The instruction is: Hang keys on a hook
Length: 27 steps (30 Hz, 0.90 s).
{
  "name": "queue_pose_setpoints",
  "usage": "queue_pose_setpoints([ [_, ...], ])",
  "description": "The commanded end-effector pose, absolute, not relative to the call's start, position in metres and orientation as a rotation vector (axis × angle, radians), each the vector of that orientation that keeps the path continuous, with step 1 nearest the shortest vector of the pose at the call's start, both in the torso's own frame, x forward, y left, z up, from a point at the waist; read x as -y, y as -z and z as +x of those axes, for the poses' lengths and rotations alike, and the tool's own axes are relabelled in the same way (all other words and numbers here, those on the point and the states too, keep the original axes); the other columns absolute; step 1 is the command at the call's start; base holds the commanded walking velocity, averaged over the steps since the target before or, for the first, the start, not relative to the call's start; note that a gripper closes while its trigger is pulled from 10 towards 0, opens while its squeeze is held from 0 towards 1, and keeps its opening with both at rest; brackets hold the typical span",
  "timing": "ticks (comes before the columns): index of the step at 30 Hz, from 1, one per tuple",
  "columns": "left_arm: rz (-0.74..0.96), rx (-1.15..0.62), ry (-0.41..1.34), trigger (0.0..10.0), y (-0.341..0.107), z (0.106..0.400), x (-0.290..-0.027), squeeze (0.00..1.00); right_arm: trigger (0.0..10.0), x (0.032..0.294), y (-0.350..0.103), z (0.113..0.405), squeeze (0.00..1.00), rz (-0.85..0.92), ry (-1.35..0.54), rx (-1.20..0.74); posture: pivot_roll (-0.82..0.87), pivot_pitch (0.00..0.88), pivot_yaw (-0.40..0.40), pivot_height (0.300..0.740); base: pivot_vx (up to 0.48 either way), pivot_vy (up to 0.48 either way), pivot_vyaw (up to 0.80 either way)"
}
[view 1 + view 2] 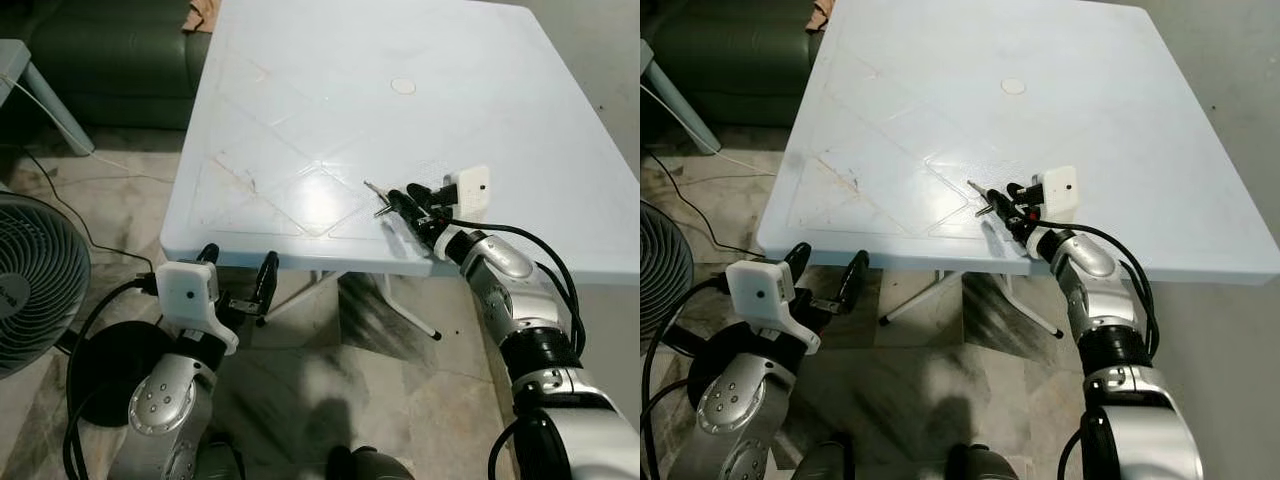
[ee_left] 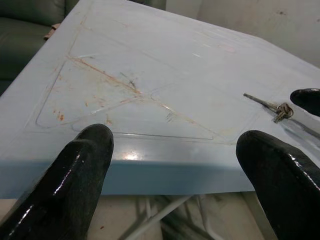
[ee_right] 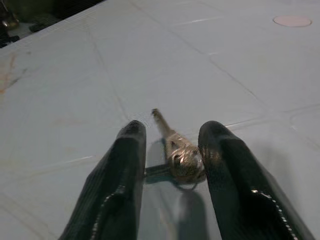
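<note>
While the right gripper [image 3: 170,150] straddles the keys [image 3: 177,155] near the table's [image 1: 420,60] front edge, its fingers a narrow gap apart and not yet pinching, a hasty close could skid them over that edge.

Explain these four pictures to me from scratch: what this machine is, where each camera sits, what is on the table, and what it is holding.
This is a humanoid robot with two silver arms, each ending in jaws of two long black fingers. Two pictures come from cameras in its head, looking down; the other two come from cameras on its wrists, looking along the fingers.

Before it stands a pale blue plastic table. Near its front edge lie the keys, small and metal.

The right gripper rests on the table with its jaws open on either side of the keys; they are not yet gripped. The left gripper waits just in front of the table's front edge, open and holding nothing. A fan stands on the floor to the left.
</note>
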<state>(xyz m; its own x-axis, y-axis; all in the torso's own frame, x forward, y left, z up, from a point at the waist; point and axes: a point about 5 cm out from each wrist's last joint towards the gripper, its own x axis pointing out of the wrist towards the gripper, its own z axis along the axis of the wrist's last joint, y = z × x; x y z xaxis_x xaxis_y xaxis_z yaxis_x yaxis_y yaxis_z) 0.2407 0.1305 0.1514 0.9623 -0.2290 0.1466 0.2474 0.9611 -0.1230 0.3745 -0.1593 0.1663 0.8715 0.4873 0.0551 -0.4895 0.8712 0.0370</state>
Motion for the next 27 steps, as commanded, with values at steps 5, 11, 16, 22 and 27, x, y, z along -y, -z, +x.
queue_pose_setpoints([
  [5,-0.142,0.126,0.246,10.0,-0.149,0.242,-0.13,0.0,10.0,0.162,-0.163,0.368,1.0,0.073,-0.481,0.045,0.07,0.219,-0.106,0.732,0.0,0.0,0.0],
  [11,-0.139,0.129,0.245,10.0,-0.147,0.246,-0.129,0.0,10.0,0.165,-0.167,0.363,0.69,0.098,-0.357,0.122,0.06,0.2,-0.101,0.732,0.0,0.0,0.0],
  [16,-0.133,0.129,0.237,10.0,-0.144,0.251,-0.132,0.0,10.0,0.179,-0.163,0.349,0.0,0.144,-0.24,0.187,0.05,0.174,-0.089,0.732,0.0,0.0,0.0],
  [22,-0.129,0.122,0.23,10.0,-0.138,0.261,-0.133,0.0,10.0,0.193,-0.167,0.337,0.0,0.23,-0.158,0.274,0.03,0.14,-0.068,0.732,0.0,0.0,0.0],
  [27,-0.112,0.103,0.233,10.0,-0.128,0.269,-0.131,0.0,10.0,0.217,-0.166,0.335,0.0,0.22,-0.051,0.293,0.02,0.122,-0.055,0.732,0.0,0.0,0.0],
])
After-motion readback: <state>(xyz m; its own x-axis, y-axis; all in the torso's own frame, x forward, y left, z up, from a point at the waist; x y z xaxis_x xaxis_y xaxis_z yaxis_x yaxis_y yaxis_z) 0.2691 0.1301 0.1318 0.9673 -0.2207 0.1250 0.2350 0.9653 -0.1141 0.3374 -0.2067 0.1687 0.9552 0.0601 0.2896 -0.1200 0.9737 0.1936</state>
